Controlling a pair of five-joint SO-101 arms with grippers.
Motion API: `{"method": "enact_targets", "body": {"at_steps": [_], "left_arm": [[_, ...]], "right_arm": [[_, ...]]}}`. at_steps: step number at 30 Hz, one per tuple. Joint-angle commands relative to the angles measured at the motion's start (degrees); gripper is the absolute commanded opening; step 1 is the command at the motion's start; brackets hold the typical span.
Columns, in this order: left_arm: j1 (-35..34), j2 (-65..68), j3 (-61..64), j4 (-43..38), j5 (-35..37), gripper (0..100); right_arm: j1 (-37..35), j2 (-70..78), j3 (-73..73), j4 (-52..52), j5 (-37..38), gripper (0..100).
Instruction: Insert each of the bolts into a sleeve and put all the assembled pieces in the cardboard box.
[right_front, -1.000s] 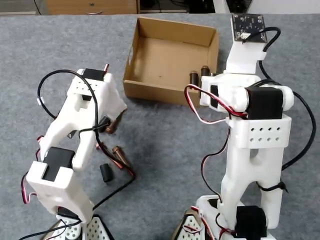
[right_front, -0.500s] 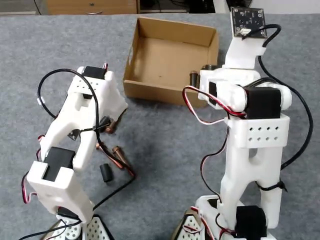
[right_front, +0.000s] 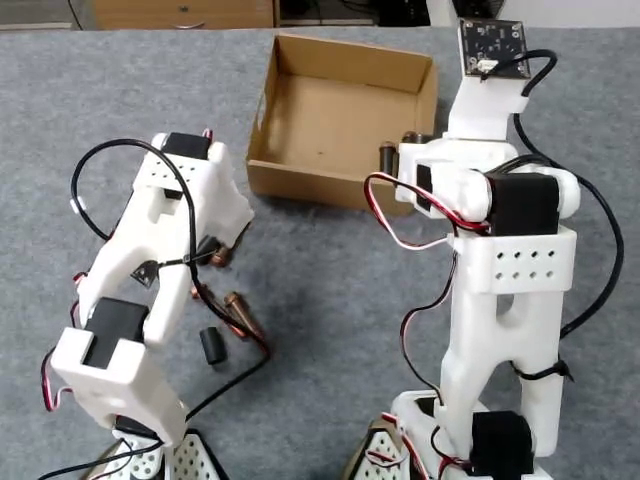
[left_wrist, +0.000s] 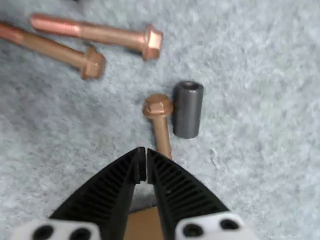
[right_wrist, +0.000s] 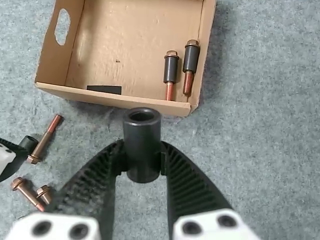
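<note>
Right wrist view: right tool (right_wrist: 142, 148) grasps an upright sleeve (right_wrist: 142, 134) just outside the cardboard box (right_wrist: 115, 95), where two assembled pieces (right_wrist: 171, 70) already lie. Left tool (left_wrist: 146, 157), clenched empty, hovers over a bolt (left_wrist: 159, 117) on the surface (left_wrist: 260, 75); that and two more bolts (left_wrist: 100, 35) appear left to assemble.

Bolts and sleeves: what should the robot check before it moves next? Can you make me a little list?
1. Right gripper holds a sleeve between its fingers: ok.
2. The held sleeve's hole is open and empty: ok.
3. Left gripper has a bolt: no. Its fingers are together, and the bolt's shank runs in behind one of them.
4. Cardboard box has room: ok. Two assembled pieces lie by one wall.
5. More parts are waiting: ok. Three loose bolts and two spare sleeves lie on the grey mat.
</note>
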Motion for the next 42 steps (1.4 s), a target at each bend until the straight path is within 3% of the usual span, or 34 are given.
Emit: {"method": "enact_targets", "body": {"at_steps": [1, 5, 9, 17, 24, 36, 42], "left_arm": [[-0.1, -3.1, -2.7, 2.2, 3.0, 12], [-0.3, -3.4, -2.6, 0.1, 4.7, 22], [0.2, -2.9, -2.3, -0.3, 4.7, 26], [1.3, 1.5, 0.3, -10.3, 4.7, 26], [6.9, 3.9, 0.4, -10.4, 4.7, 26], [6.9, 11.2, 1.8, -11.0, 4.8, 26], [6.0, 13.4, 2.3, -12.7, 4.8, 17]], "right_arm": [[-0.7, -0.5, -0.1, 0.0, 0.0, 0.2], [-0.7, -0.5, -0.1, 0.1, 0.0, 0.2], [-0.7, -0.5, -0.4, 1.8, 0.0, 0.2], [-0.4, -0.5, -0.4, 2.8, 0.0, 0.2], [-0.3, -0.5, -0.4, 2.8, 0.0, 0.2], [-0.3, -2.9, -0.4, 2.8, 0.0, 0.2], [-0.3, -5.9, -0.2, 2.8, 1.5, 0.2]]}}
